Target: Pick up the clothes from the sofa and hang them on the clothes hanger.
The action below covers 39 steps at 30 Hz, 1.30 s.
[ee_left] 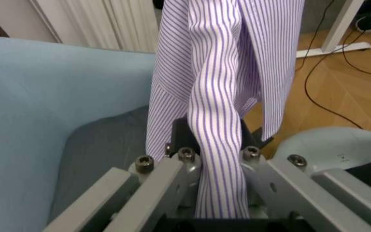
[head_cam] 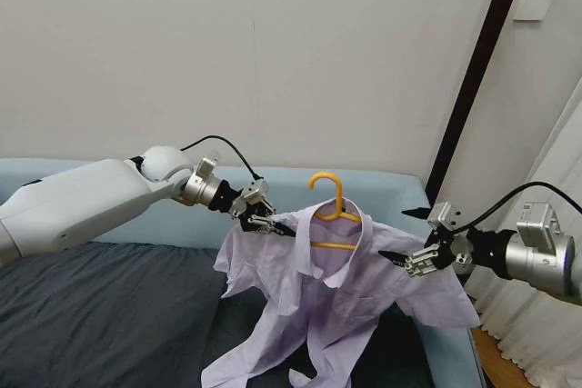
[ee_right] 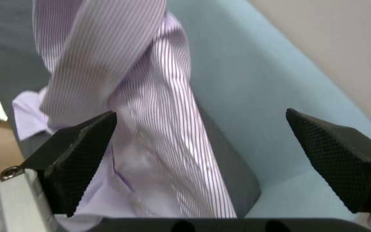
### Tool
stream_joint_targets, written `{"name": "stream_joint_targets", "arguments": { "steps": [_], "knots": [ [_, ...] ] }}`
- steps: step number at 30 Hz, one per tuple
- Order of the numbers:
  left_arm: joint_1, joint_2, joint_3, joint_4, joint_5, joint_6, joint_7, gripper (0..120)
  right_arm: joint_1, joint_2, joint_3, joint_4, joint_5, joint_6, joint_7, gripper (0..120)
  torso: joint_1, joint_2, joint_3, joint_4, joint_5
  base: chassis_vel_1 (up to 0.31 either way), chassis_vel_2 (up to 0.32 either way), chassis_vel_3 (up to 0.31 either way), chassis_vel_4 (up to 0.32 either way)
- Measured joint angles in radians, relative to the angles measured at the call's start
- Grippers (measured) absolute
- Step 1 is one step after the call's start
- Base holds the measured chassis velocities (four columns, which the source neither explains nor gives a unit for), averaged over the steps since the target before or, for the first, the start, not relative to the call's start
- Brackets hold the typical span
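A purple-striped shirt point(head_cam: 318, 306) hangs on a yellow hanger point(head_cam: 333, 213) above the sofa point(head_cam: 382, 190), its hem draping onto the dark seat cushion point(head_cam: 91, 315). My left gripper point(head_cam: 261, 215) is shut on the shirt's shoulder; in the left wrist view the striped fabric point(ee_left: 221, 96) is pinched in the left gripper point(ee_left: 218, 162). My right gripper point(head_cam: 398, 261) is at the other shoulder, open. In the right wrist view the right gripper point(ee_right: 200, 116) has its black pads point(ee_right: 82, 150) spread wide, with the shirt point(ee_right: 140, 96) beyond them, untouched.
A black post point(head_cam: 473, 88) rises right of the sofa, with a white curtain point(head_cam: 546, 179) beyond it. Wooden floor point(head_cam: 496, 356) shows at the sofa's right end. Cables trail over the floor point(ee_left: 340, 82). A plain wall stands behind.
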Motion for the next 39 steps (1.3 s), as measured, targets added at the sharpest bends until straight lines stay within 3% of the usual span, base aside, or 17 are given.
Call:
{"name": "stream_joint_targets", "arguments": {
  "steps": [8, 12, 18, 22, 28, 31, 39],
  "knots": [
    [-0.002, -0.020, 0.001, -0.005, 0.016, -0.001, -0.001, 1, -0.002, -0.036, -0.025, 0.041, 0.037, -0.060, 0.026, 98, 0.000, 0.000, 0.000, 0.0000, 0.0000, 0.000, 0.000, 0.000, 0.000],
    [-0.003, -0.023, 0.005, -0.016, 0.032, -0.003, -0.001, 1, -0.002, -0.046, -0.028, 0.045, 0.082, -0.083, 0.043, 79, 0.000, 0.000, 0.000, 0.0001, 0.0000, 0.000, 0.000, 0.000, 0.000],
    [0.001, -0.021, 0.005, -0.023, 0.041, -0.005, 0.000, 1, -0.002, -0.055, -0.034, 0.040, 0.090, -0.086, 0.044, 63, 0.000, 0.000, 0.000, 0.0001, -0.0001, 0.000, 0.000, 0.000, 0.000],
    [-0.003, -0.018, 0.008, -0.029, 0.044, -0.005, 0.002, 1, -0.002, -0.060, -0.048, 0.043, 0.085, -0.087, 0.040, 43, 0.000, 0.000, 0.000, 0.0002, -0.0001, 0.000, 0.000, 0.000, 0.000],
    [-0.008, -0.017, 0.012, -0.040, 0.044, -0.006, 0.002, 1, -0.003, -0.058, -0.057, 0.044, 0.083, -0.088, 0.040, 26, 0.000, 0.000, 0.000, 0.0001, -0.0001, 0.000, 0.000, 0.000, 0.000],
    [-0.007, -0.015, 0.012, -0.047, 0.045, -0.008, -0.002, 1, -0.003, -0.055, -0.065, 0.046, 0.081, -0.090, 0.034, 11, 0.000, 0.000, 0.000, 0.0001, -0.0001, 0.000, 0.000, 0.000, 0.000],
    [-0.002, -0.012, 0.013, -0.048, 0.053, -0.020, -0.009, 1, -0.004, -0.052, -0.069, 0.052, 0.070, -0.082, 0.020, 9, 0.000, 0.000, 0.000, 0.0001, -0.0001, 0.000, 0.000, 0.000, 0.000]
  ]
}}
